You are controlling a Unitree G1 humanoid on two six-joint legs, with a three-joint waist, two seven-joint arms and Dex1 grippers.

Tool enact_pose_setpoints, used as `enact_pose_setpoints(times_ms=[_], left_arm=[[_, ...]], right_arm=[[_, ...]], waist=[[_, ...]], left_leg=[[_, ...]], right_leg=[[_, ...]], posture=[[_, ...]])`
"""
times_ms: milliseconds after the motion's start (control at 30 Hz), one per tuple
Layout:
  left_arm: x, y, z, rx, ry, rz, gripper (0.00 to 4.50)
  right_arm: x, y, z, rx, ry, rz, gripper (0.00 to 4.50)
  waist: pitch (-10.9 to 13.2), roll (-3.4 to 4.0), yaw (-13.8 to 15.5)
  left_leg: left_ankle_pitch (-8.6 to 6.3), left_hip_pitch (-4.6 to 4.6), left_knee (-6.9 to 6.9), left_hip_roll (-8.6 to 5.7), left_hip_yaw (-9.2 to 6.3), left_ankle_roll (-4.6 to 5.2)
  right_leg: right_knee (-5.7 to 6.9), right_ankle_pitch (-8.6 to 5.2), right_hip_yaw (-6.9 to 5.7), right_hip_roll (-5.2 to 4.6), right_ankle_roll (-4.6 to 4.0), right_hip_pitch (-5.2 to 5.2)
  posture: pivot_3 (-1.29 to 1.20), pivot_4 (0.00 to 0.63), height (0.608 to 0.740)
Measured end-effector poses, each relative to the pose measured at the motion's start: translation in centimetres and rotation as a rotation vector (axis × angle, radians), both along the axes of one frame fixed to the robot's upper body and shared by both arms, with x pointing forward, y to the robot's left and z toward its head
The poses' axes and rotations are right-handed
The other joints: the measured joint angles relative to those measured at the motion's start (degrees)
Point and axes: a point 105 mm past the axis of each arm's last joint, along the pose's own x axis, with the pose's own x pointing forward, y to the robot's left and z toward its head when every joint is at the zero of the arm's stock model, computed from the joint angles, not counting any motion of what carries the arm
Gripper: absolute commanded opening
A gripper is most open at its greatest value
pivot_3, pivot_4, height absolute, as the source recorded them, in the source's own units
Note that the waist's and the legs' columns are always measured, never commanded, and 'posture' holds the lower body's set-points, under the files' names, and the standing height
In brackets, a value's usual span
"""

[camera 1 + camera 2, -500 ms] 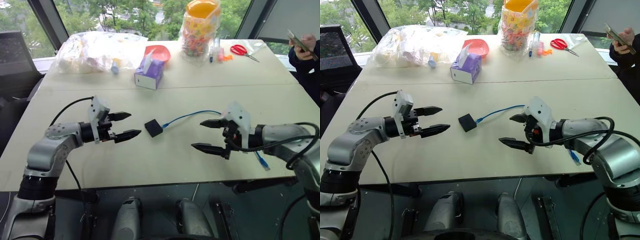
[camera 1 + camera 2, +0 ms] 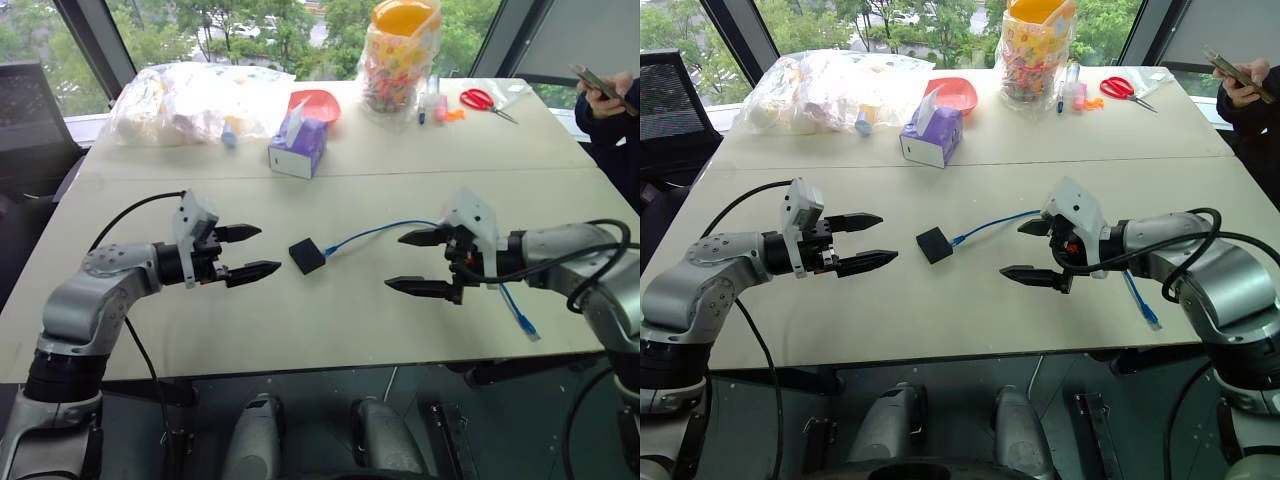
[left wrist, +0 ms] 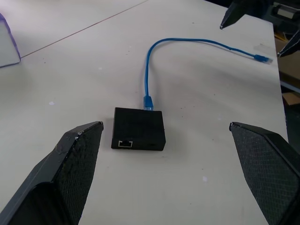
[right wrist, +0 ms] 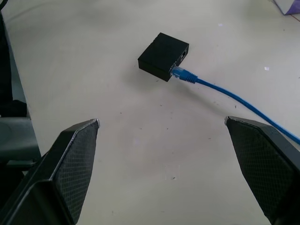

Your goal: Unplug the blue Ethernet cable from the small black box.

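Cable (image 2: 385, 229) is still plugged into the box (image 2: 307, 255), so nothing's been pulled yet. Using the box as the landmark: it sits flat on the tabletop (image 2: 330, 320), roughly in the middle between the two arms. The blue plug goes into the box's side that faces the right arm, and from there the cable runs away toward the right gripper (image 2: 423, 262), passes behind it, and trails down to a loose plug end (image 2: 527, 328) near the tabletop's front edge, well right of the box.

Left gripper (image 2: 250, 251) hangs just left of the box, fingers spread wide apart, tips pointing at it but not touching. Right gripper is a bit farther off on the box's other side, fingers also wide apart, nothing between them. In the left wrist view the box (image 3: 138, 128) shows an empty port on its near face with the cable (image 3: 187, 44) plugged in on the opposite side.

Farther back from the box there's a purple tissue box (image 2: 298, 148), a red bowl (image 2: 318, 103), a clear plastic bag (image 2: 195, 100), a candy jar (image 2: 400, 55) and red scissors (image 2: 484, 101). A person's hand with a phone (image 2: 600, 88) sits at the far right corner.
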Motion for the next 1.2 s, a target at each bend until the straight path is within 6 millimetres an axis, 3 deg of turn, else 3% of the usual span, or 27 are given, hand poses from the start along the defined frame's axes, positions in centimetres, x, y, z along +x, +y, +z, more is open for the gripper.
enact_pose_setpoints(times_ms=[267, 367, 467, 667, 967, 1100, 1200], left_arm=[[-0.1, -0.1, -0.1, 0.004, 0.003, -0.011, 4.48], [-0.1, 0.0, -0.3, 0.017, 0.005, -0.011, 4.48], [-0.3, 0.0, -0.7, 0.041, -0.001, -0.014, 4.48], [-0.7, 0.0, -1.6, 0.070, 0.005, -0.006, 4.48], [-1.6, 0.1, -1.9, 0.088, -0.017, 0.033, 4.48], [-1.7, 0.4, -1.9, 0.089, -0.029, 0.058, 4.48], [-1.7, 0.3, -1.8, 0.087, -0.033, 0.063, 4.50]], right_arm=[[2.6, 0.4, 0.1, -0.088, 0.029, 0.034, 4.50], [4.0, 1.5, 0.1, -0.103, 0.023, 0.084, 4.50], [6.7, 4.2, -0.3, -0.110, 0.025, 0.150, 4.50], [9.0, 6.3, -2.2, -0.166, 0.059, 0.220, 4.50], [10.5, 7.8, -6.0, -0.273, 0.104, 0.278, 4.50], [10.9, 8.5, -6.1, -0.308, 0.090, 0.299, 4.50], [11.1, 8.9, -6.2, -0.311, 0.083, 0.296, 3.55]], waist=[[0.0, 0.00, -0.1], [0.0, 0.00, -0.2], [0.0, 0.01, -0.6], [0.0, 0.02, 0.1], [0.1, 0.04, -0.3], [0.1, 0.05, -0.5], [0.1, 0.05, -0.5]], left_leg=[[0.00, -0.06, 0.00, 0.00, 0.02, 0.00], [0.00, -0.07, -0.01, 0.00, 0.06, 0.00], [0.01, -0.07, 0.05, 0.01, 0.16, 0.02], [0.01, -0.26, 0.21, 0.01, 0.12, 0.01], [0.01, -0.23, 0.25, 0.02, 0.11, 0.01], [0.01, -0.17, 0.26, 0.02, 0.12, 0.00], [0.01, -0.07, 0.25, 0.03, 0.12, 0.00]], right_leg=[[0.05, 0.00, 0.01, 0.01, 0.00, -0.09], [0.14, 0.00, 0.03, 0.02, 0.01, -0.17], [0.54, -0.01, 0.16, 0.07, 0.04, -0.39], [0.68, -0.04, 0.13, 0.09, 0.11, -0.43], [0.76, -0.03, 0.12, 0.10, 0.13, -0.44], [0.79, -0.02, 0.13, 0.10, 0.13, -0.42], [0.84, -0.03, 0.13, 0.11, 0.13, -0.38]], posture=[[0.00, 0.150, 0.735], [0.00, 0.150, 0.735], [0.00, 0.150, 0.735], [0.00, 0.150, 0.735], [0.00, 0.150, 0.735], [0.00, 0.150, 0.735], [0.00, 0.150, 0.735]])
